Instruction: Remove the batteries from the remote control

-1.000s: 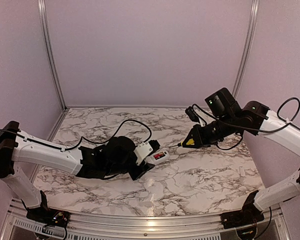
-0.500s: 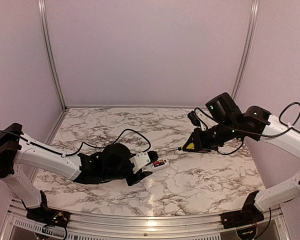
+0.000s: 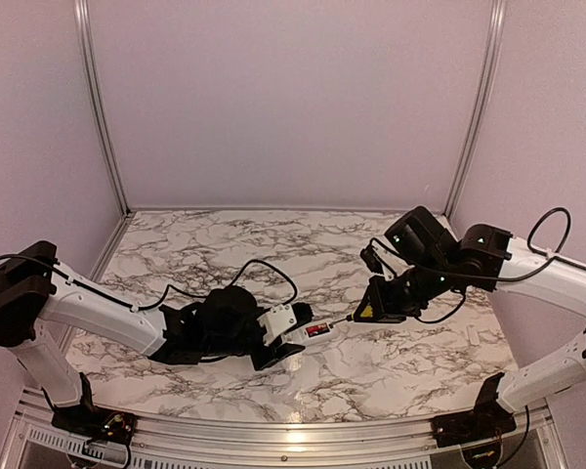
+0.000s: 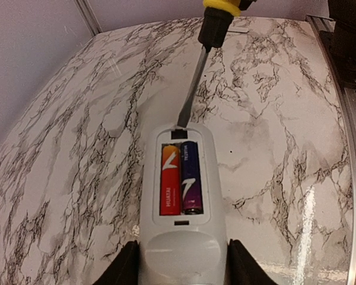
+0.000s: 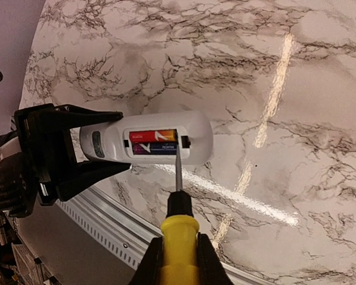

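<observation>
In the left tool (image 4: 183,262) — remote control (image 4: 181,246), batteries (image 4: 180,178) up.

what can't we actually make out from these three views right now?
Remote control front: faces away in every view, behind its own body.
Screwdriver tip: neither wrist view settles whether it touches the recess edge or hovers.
Batteries, top external: too small, only a red speck.
Right gripper fingers: cropped by the right wrist view's bottom edge.
</observation>
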Controlling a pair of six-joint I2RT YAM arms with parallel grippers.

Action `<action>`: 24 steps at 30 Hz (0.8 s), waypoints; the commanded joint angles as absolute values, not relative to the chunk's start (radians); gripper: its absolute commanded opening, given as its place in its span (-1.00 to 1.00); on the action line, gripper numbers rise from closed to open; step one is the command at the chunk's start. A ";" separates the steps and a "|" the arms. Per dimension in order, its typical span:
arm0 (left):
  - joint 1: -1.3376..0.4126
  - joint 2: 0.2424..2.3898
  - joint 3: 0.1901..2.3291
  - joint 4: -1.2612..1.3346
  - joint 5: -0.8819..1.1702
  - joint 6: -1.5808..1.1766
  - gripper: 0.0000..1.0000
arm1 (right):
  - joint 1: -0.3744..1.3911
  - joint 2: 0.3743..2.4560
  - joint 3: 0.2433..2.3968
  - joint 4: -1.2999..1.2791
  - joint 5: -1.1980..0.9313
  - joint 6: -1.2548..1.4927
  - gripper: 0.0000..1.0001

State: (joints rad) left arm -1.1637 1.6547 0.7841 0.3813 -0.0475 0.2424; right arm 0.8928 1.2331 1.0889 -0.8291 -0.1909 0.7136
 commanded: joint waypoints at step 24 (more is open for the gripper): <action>-1.188 1.792 0.830 0.380 0.062 0.174 -1.00 | 0.922 1.216 0.962 -0.796 -0.191 0.792 -1.00</action>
State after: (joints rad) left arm -1.1793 1.7710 0.8013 0.3759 0.0456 0.1856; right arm 0.9100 1.2205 0.9699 -0.8398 -0.1776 0.7826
